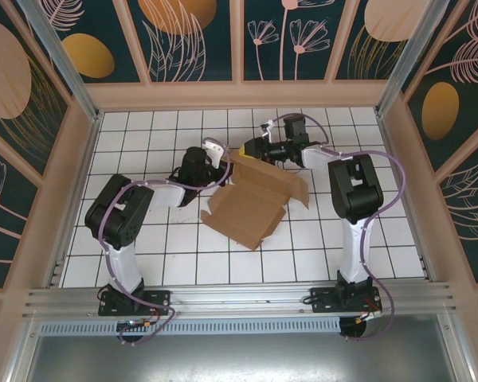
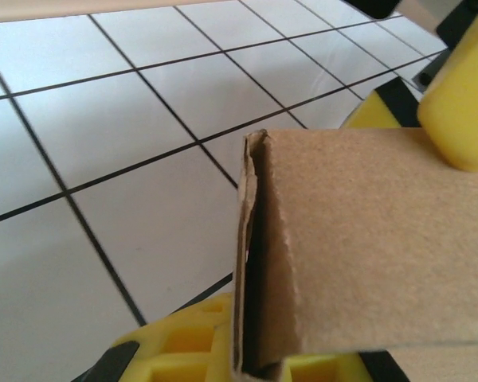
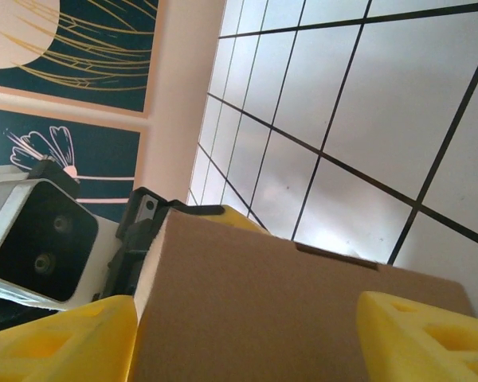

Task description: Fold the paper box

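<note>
- Top view: the box (image 1: 247, 208) lies half-formed near the middle of the table (image 1: 143, 255), its base flat and a flap (image 1: 247, 165) raised at its 11 o'clock corner. The left gripper (image 1: 217, 162) reaches that flap from 9 o'clock and the right gripper (image 1: 252, 150) from 1 o'clock, the two very near each other
- Left wrist: the left gripper (image 2: 251, 362) is closed on the flap (image 2: 366, 255), whose doubled edge runs down between its yellow fingers (image 2: 175, 350). At 2 o'clock a yellow finger (image 2: 462, 103), which we take for the right gripper's, overlaps the flap's top edge
- Right wrist: the right gripper (image 3: 247, 306) is spread wide, its fingers (image 3: 430, 334) at 5 and 7 o'clock, with the box (image 3: 287, 278) spanning the gap between them; we see it clamping nothing. The left arm's camera (image 3: 32, 239) sits close at 9 o'clock
- Risks, as we judge them: the pinch is on a narrow edge, so a push from the open gripper could pull the flap free or crease the card off its score line. The light box may also skid on the smooth tiles, and with the grippers this close, a small misjudged move could knock them together
</note>
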You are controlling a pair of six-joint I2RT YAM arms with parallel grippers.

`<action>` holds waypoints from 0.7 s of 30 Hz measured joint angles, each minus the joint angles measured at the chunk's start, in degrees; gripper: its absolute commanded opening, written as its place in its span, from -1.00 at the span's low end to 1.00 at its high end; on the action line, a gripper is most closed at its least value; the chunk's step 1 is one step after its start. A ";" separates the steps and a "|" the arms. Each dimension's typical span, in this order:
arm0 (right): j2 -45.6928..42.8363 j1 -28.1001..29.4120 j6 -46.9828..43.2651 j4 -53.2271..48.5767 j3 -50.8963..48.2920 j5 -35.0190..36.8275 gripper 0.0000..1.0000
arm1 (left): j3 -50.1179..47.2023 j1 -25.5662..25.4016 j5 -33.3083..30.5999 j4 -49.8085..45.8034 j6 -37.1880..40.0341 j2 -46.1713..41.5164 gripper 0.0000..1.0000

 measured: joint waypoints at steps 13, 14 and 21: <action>-1.18 -1.09 -0.09 1.25 -1.07 0.44 0.47 | -9.03 0.22 -12.94 -3.56 3.30 -9.68 -0.83; -1.18 -1.09 -0.24 1.27 -1.07 0.44 0.47 | -9.94 0.13 -13.44 -2.38 3.15 -9.92 -0.83; -1.07 -0.20 -4.07 -1.57 0.35 0.46 0.59 | -13.38 -0.79 -15.30 3.76 3.13 -10.08 -0.81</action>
